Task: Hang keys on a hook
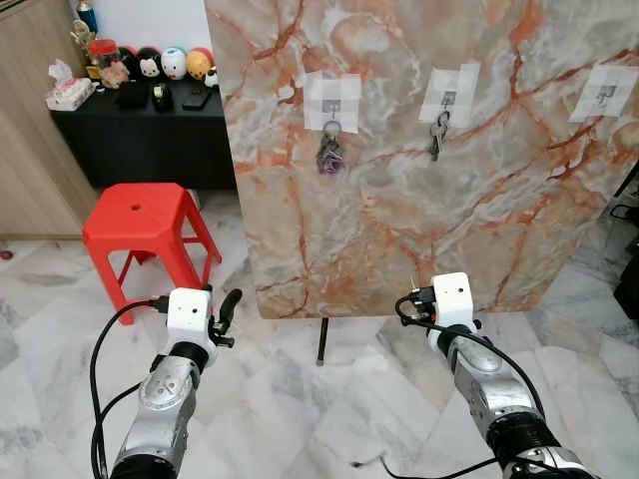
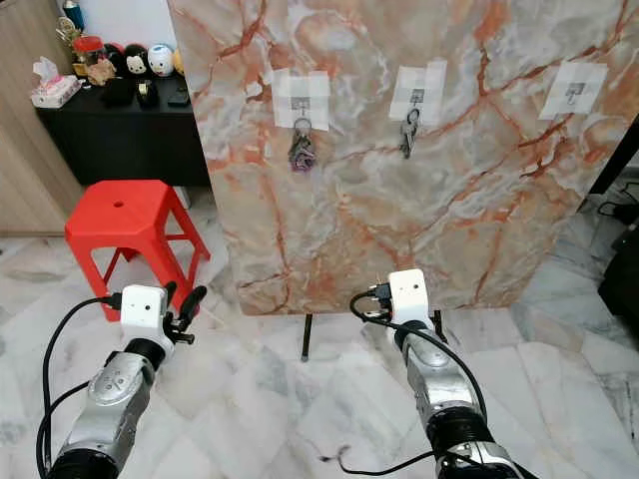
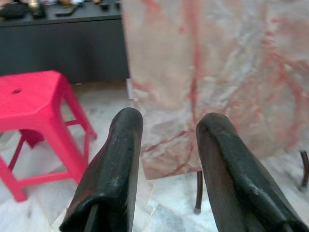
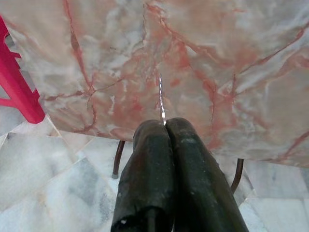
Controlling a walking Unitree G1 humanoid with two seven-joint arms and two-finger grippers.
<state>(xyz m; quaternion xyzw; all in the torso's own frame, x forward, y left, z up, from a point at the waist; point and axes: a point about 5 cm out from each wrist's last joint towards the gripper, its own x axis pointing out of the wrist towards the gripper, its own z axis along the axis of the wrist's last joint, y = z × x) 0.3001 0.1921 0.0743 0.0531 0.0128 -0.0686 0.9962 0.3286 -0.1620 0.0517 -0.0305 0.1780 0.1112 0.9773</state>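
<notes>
Left eye view: both arms raised low before the marble board (image 1: 419,180).
Left gripper (image 3: 166,145) fingers apart; right gripper (image 4: 164,126) pinches a thin key (image 4: 161,99) upright; 2 key bunches (image 1: 330,153) hang on hooks, far right hook (image 1: 605,96) bare.

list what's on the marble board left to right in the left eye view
hook with key bunch → hook with keys → bare hook
</notes>
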